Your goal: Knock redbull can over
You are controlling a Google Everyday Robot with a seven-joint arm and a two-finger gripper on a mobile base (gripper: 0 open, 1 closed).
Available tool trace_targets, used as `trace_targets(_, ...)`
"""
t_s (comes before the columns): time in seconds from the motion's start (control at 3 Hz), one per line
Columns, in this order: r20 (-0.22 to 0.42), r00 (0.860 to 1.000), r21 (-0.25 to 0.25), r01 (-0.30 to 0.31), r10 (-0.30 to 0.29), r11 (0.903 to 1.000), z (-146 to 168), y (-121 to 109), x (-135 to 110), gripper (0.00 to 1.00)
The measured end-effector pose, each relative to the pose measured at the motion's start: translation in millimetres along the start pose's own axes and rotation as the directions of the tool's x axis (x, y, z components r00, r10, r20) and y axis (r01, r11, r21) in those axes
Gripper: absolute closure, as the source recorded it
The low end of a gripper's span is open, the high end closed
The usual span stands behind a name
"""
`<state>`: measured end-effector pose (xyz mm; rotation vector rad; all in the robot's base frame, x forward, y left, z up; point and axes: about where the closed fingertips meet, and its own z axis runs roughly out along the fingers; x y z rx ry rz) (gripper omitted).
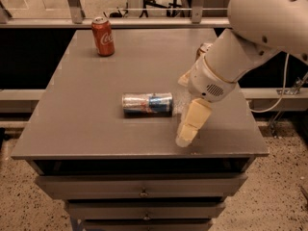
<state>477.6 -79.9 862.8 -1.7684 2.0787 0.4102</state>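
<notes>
The redbull can [147, 104], silver with blue panels, lies on its side in the middle of the grey table [86, 114], its length running left to right. My gripper [191, 123] hangs just right of the can, near the table's front edge, apart from the can. Its cream fingers [193, 121] point down and toward the front. The white arm comes in from the upper right.
A red cola can [103, 36] stands upright at the table's back left. A gold can [204, 49] shows partly behind my arm at the back right. Drawers sit below the table front. A cable hangs at the right.
</notes>
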Motion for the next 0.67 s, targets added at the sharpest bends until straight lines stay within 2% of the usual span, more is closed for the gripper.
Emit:
trace_targets(0.33,0.152,0.987,0.050,-0.066,0.058,0.9966,-37,-7,36,0.00)
trace_targets(0.67,0.352,0.928,0.089,-0.159,0.119,0.9832,-84,-4,84,0.00)
